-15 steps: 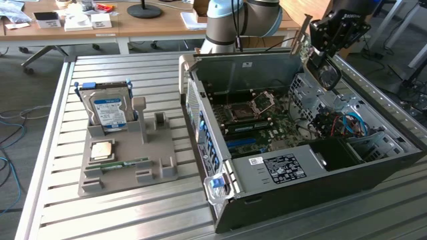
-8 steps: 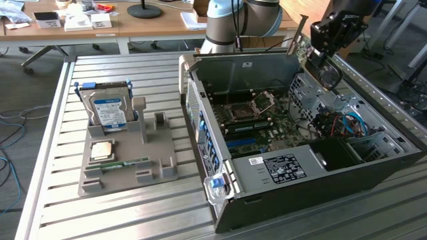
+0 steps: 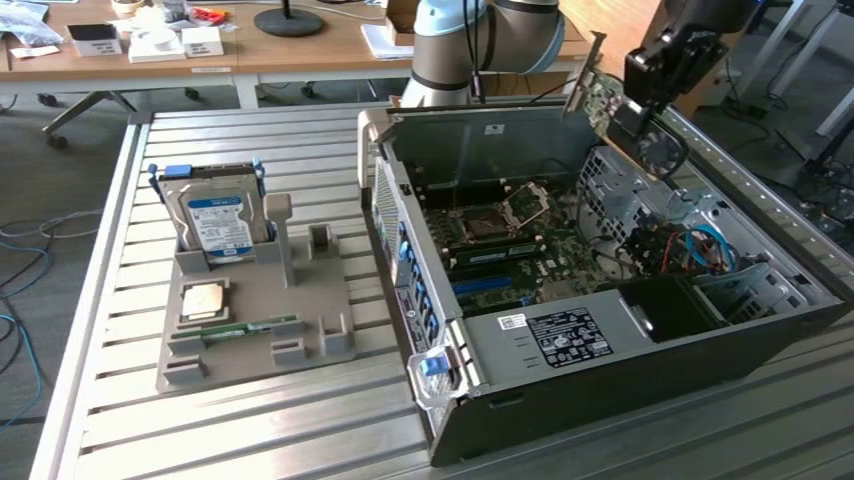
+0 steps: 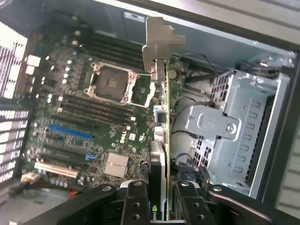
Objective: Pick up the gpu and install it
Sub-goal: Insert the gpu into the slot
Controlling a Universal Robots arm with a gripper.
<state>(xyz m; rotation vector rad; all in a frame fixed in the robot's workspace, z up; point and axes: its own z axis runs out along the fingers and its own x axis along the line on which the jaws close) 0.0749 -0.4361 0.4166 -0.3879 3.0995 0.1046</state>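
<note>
Gripper: we see the gripper [image 3: 645,85] in the upper right of the exterior view, above the open computer case [image 3: 627,370].
Fingers: in the wrist view the two dark fingers [image 4: 136,204] pinch the gpu [image 4: 161,159] between them, one on each face.
Gpu position: held edge-on and upright, with its silvery bracket [image 4: 157,44] at the end far from the gripper. In the exterior view it hangs over the case's far rim, not seated in any slot.
Below the card: we note the motherboard [image 4: 93,117] with its open processor socket [image 4: 112,84]. The grey drive cage [image 4: 234,122] is beside it.
Table: a slatted metal table [image 3: 267,420] carries the case.
Exterior view's left: a grey holder [image 3: 320,335] stands well apart from the case. It carries a blue-labelled hard drive [image 3: 220,225] upright and a memory stick [image 3: 254,328] standing on its long edge.
</note>
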